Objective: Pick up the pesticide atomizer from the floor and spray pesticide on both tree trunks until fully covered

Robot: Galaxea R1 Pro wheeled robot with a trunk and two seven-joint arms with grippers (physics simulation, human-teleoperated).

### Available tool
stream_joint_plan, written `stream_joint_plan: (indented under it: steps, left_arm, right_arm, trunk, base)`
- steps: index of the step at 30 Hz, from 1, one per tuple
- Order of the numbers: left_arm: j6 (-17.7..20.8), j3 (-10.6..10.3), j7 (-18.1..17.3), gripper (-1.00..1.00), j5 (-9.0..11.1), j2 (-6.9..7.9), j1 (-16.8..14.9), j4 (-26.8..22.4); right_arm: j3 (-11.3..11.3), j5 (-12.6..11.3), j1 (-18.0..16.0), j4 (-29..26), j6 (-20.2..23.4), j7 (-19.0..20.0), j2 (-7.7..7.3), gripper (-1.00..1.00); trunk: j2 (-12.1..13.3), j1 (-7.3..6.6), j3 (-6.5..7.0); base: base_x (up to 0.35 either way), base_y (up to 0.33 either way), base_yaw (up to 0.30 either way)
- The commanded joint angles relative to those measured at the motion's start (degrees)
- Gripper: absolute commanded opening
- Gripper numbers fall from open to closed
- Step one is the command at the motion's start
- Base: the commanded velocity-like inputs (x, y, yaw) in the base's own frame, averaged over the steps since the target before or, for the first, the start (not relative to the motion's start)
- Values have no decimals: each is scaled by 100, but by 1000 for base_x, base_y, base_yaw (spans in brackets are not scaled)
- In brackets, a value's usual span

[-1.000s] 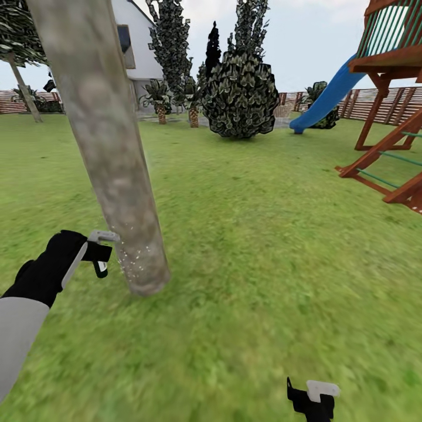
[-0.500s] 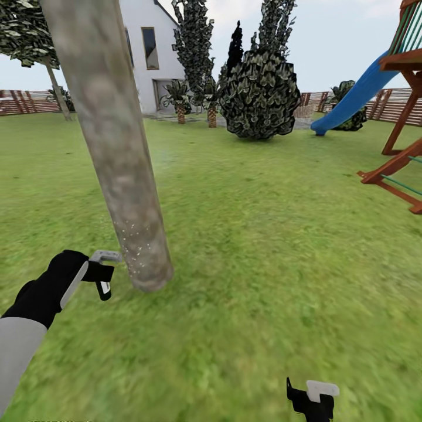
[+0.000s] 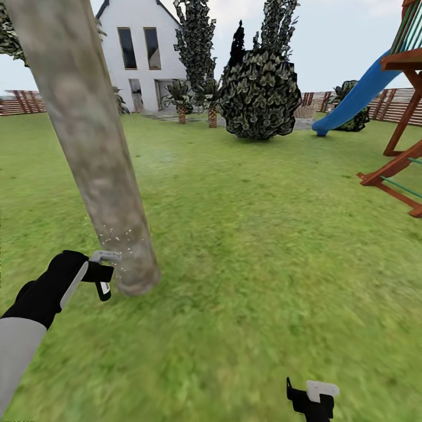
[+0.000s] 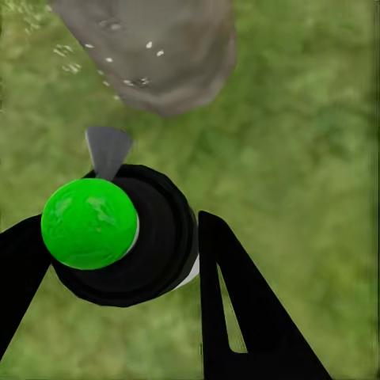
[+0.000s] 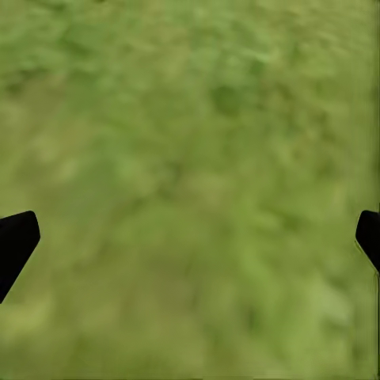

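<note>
Left end effector (image 4: 111, 261) clamps the atomizer (image 4: 119, 237) beside the trunk (image 3: 94, 152) on grass (image 3: 264, 246); right end effector (image 5: 190, 237) spread.

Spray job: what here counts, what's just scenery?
Job: atomizer in left gripper, trunk flecked with spray, grass.
Scenery: right gripper, open over grass; house, bush, slide, play frame, fence.

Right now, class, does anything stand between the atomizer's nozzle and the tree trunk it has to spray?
Nothing visible does. The left gripper holds the atomizer with its nozzle pointing at the base of the tree trunk; bare grass lies between, and white droplets speckle the trunk.
</note>
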Motion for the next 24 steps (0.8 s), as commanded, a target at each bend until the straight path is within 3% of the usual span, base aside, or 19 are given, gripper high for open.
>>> stream_joint_plan:
  steps: [1,7,13,15,17,18,19,21,24]
  left_arm:
    - [0,0,8,-100,-8,1,0,2]
    - [-9,-1,48,-100,-8,-1,227,8]
    - [-63,-1,69,-100,-6,-18,852,15]
    - [-85,-1,88,-100,6,-32,929,300]
    - [-238,4,96,-100,48,-187,944,813]
    - [-707,40,114,-100,62,-312,948,1256]
    - [-890,143,125,-100,64,-340,949,1411]
    - [-1049,358,133,-100,63,-362,949,1591]
    - [-1107,465,136,-100,62,-362,949,1645]
  right_arm:
    - [0,-1,0,0,0,0,0,100]
    - [0,1,0,0,0,0,0,100]
    - [0,-1,0,0,0,0,0,100]
    - [0,-2,0,0,-2,0,-3,100]
    - [0,-2,0,0,-7,0,-7,100]
    - [0,-2,0,0,-8,0,-8,100]
    - [0,-2,0,0,-9,0,-9,100]
    - [0,-2,0,0,-6,0,-9,100]
    - [0,-1,0,0,-1,1,-9,100]
  trunk:
    - [0,0,0]
    - [0,0,0]
    - [0,0,0]
    - [0,0,0]
    - [0,0,0]
    - [0,0,0]
    - [0,0,0]
    - [0,0,0]
    - [0,0,0]
  base:
    - [105,-274,198]
    - [103,-274,269]
    - [102,-274,217]
    - [98,-274,19]
    - [96,-274,4]
    - [89,-274,1]
    - [89,-274,0]
    - [112,-274,0]
    - [133,-272,0]
